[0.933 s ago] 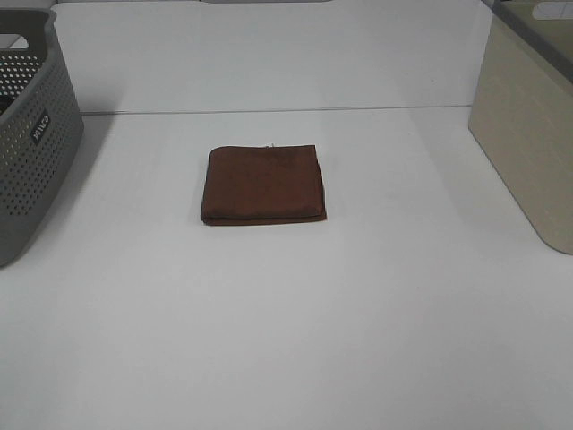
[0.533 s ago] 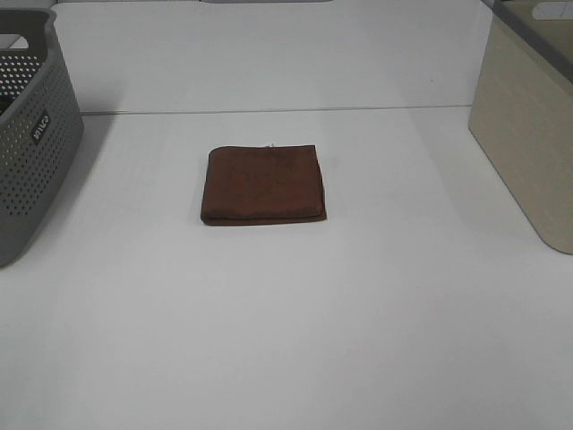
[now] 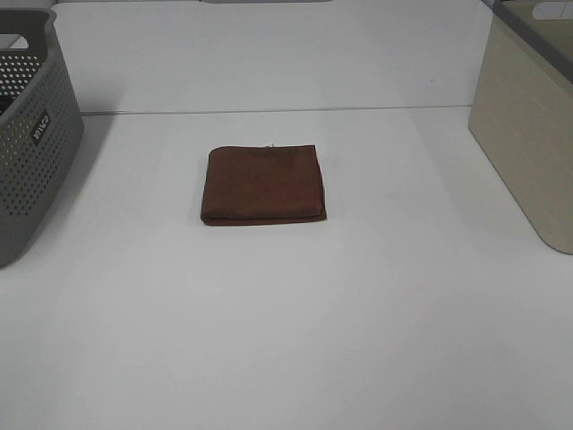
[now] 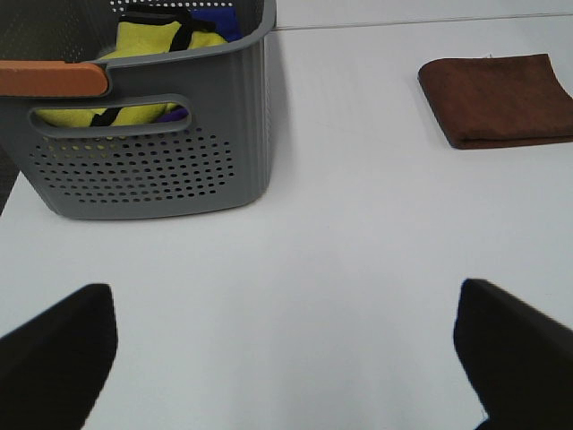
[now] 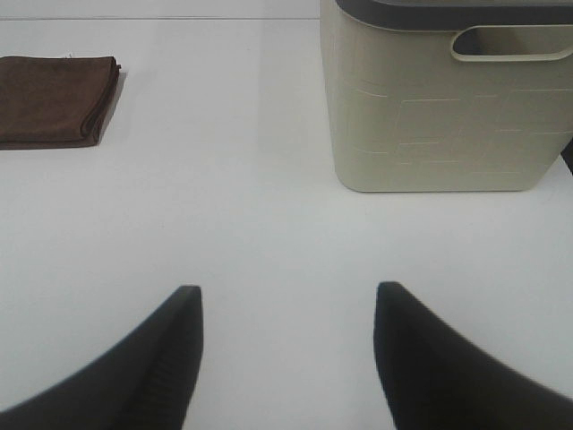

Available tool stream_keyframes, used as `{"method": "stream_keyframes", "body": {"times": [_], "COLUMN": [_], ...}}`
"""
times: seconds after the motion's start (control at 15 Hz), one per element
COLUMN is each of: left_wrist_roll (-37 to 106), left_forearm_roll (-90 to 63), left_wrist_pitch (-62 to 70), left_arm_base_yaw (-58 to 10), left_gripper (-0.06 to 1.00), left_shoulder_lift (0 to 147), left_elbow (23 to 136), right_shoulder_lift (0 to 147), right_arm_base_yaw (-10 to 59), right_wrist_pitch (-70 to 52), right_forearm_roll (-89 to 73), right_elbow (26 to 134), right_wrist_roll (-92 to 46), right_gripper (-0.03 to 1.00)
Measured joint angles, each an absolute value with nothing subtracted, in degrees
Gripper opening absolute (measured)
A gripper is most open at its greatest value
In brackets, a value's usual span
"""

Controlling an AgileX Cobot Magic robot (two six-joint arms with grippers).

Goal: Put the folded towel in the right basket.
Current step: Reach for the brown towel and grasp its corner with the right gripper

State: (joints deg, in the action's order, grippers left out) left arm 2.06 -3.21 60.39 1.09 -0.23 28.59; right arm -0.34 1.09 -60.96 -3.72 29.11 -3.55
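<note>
A folded brown towel (image 3: 263, 184) lies flat on the white table, near the middle. It also shows in the left wrist view (image 4: 498, 98) and in the right wrist view (image 5: 55, 100). The right basket (image 3: 530, 116) is beige with a grey rim and stands at the table's right edge; the right wrist view shows it (image 5: 443, 107) close ahead. My left gripper (image 4: 286, 354) is open and empty, far from the towel. My right gripper (image 5: 286, 354) is open and empty, between towel and beige basket. Neither gripper shows in the high view.
A grey perforated basket (image 3: 27, 134) stands at the left edge; the left wrist view shows it (image 4: 152, 152) holding yellow and blue cloth items (image 4: 157, 45). A seam in the table runs behind the towel.
</note>
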Motion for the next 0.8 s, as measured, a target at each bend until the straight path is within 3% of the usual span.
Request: {"method": "stream_keyframes", "body": {"times": [0.8], "left_wrist_roll": [2.06], "left_forearm_roll": [-3.21], "left_wrist_pitch": [60.39], "left_arm_base_yaw": [1.09], "left_gripper": [0.97], "left_shoulder_lift": [-0.23], "left_elbow": [28.59], "right_shoulder_lift": [-0.34], "right_arm_base_yaw": [1.09], "right_wrist_pitch": [-60.96], "right_forearm_roll": [-3.72], "right_elbow": [29.11], "right_wrist_roll": [-3.55], "right_gripper": [0.55]}}
